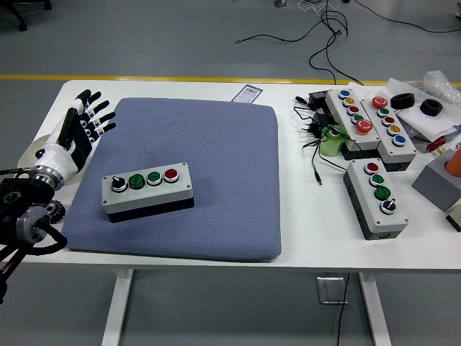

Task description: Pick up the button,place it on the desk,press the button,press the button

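A grey button box (147, 189) with a black selector knob, two green buttons and a red button lies on the blue mat (216, 144), at its left front part. My left hand (81, 124) hovers over the mat's far left edge, behind and left of the box, with its fingers spread and holding nothing. The right arm is out of view.
Three more button boxes (374, 196) (351, 117) (392, 128) lie on the right of the white table (302, 238), with black cables and a green item (333, 140) among them. Black rings on white paper (421, 104) sit at the far right. A label (248, 92) lies behind the mat.
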Motion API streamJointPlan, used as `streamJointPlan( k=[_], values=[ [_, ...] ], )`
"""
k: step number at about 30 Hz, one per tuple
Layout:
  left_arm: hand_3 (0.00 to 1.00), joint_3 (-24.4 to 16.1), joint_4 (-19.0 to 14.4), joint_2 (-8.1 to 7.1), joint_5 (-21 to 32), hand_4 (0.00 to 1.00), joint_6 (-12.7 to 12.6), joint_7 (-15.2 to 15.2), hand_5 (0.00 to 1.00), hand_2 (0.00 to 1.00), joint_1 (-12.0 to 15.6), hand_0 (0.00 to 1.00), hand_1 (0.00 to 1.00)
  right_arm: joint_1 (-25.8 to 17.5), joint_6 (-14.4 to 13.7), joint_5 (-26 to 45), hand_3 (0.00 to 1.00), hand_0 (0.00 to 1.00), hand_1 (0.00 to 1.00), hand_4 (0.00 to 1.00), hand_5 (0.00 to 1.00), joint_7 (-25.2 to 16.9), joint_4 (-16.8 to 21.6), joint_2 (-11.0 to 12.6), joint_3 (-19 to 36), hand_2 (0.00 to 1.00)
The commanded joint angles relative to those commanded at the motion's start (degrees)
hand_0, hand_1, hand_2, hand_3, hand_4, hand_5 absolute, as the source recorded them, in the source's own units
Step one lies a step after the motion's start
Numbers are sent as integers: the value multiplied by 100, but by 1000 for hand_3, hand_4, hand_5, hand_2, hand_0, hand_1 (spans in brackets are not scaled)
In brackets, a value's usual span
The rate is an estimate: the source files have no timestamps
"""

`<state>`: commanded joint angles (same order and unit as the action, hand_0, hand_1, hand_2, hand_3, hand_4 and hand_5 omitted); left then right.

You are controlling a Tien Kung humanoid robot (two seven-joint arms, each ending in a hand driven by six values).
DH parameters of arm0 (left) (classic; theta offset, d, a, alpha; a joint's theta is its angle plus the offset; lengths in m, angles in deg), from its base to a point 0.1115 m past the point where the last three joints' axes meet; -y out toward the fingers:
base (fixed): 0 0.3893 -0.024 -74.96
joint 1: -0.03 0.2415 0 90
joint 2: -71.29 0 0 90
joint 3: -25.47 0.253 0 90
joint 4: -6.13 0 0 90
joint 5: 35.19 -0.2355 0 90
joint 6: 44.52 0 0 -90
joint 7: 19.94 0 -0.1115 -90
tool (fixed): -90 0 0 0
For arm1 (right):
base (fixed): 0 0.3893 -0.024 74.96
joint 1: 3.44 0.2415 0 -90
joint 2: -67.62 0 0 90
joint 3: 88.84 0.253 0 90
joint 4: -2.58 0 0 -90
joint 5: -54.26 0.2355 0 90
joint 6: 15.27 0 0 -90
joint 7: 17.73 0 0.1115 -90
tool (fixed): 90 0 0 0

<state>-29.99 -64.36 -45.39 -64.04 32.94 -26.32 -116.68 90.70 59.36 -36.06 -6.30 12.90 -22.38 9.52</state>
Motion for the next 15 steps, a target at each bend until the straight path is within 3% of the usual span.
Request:
streamJointPlan(
  k=[15],
  values=[
    [979,-17,126,45,19,614,31,74,998,956,-5,827,876,11,4,-34,612,537,642,283,118,-4,0,0,23,689]
  ],
)
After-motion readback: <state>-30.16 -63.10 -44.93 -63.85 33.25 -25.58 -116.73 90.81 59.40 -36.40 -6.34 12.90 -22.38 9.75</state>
